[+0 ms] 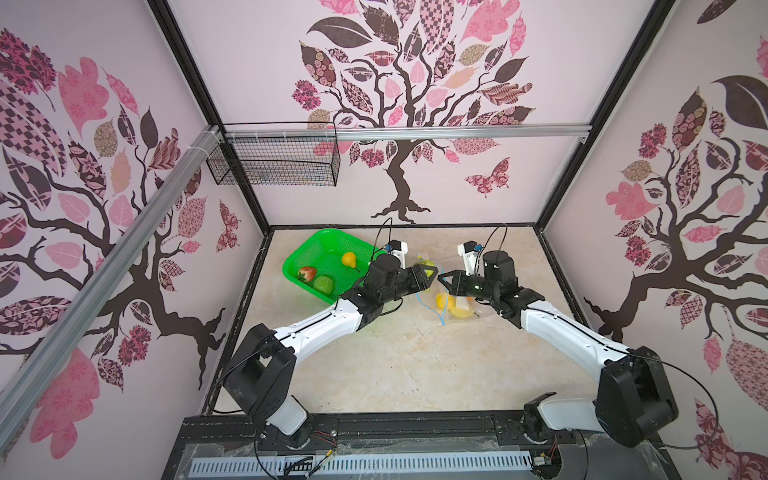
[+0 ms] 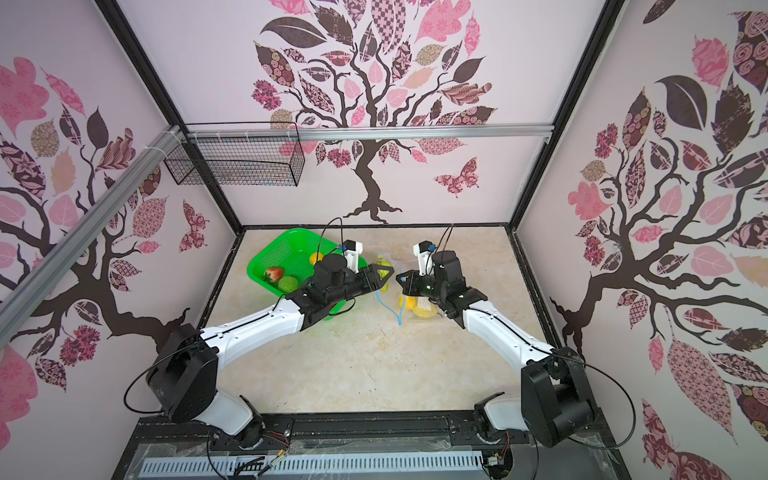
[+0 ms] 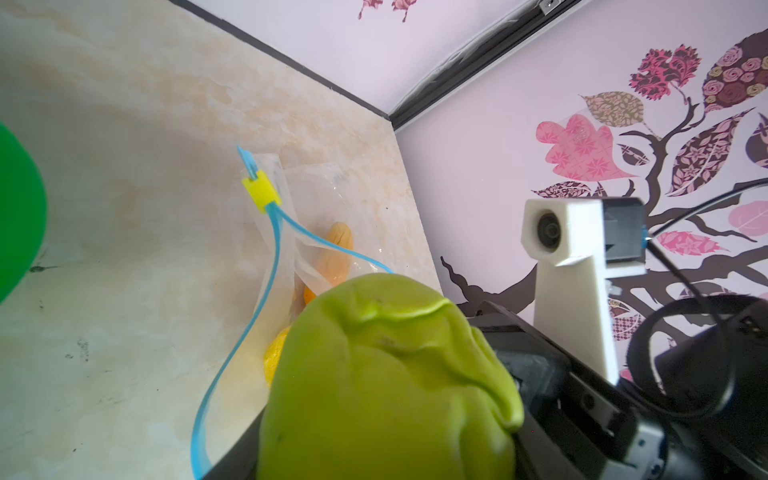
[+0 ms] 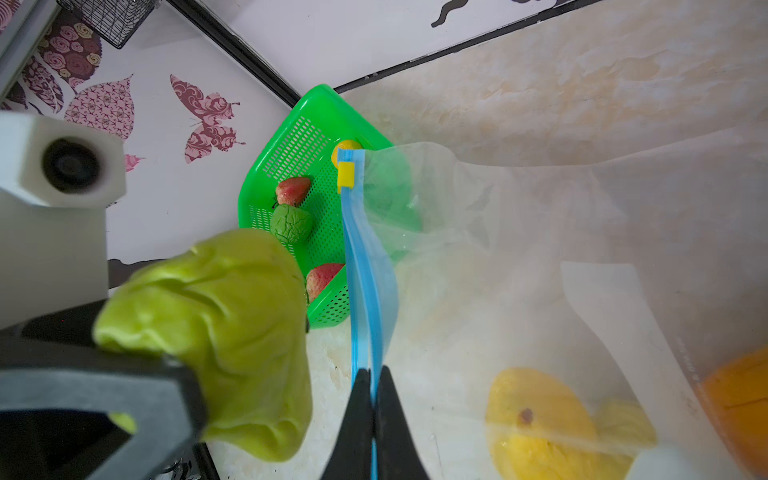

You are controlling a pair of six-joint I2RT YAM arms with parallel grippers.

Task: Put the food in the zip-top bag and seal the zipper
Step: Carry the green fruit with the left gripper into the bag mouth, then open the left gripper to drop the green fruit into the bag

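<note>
The desk point(image 1: 395, 365) is seen with a green basket point(image 1: 309, 251) set at its far left. The zip-top bag point(image 4: 540, 249) is found right of centre, its mouth turned left. The left end effector point(image 1: 428, 274) is clenched around the green vegetable point(image 3: 386, 374), held just left of that mouth. The right end effector point(image 4: 375, 386) is pinched tight on the zipper point(image 4: 361, 270). Lemons point(image 4: 536, 415) and a carrot point(image 4: 739, 386) are seen inside the bag. 2 strawberries point(image 4: 293, 190) and a green ball point(image 4: 291, 223) are seen in the basket. The yellow slider point(image 4: 345, 175) is found at the zipper's far end.
</note>
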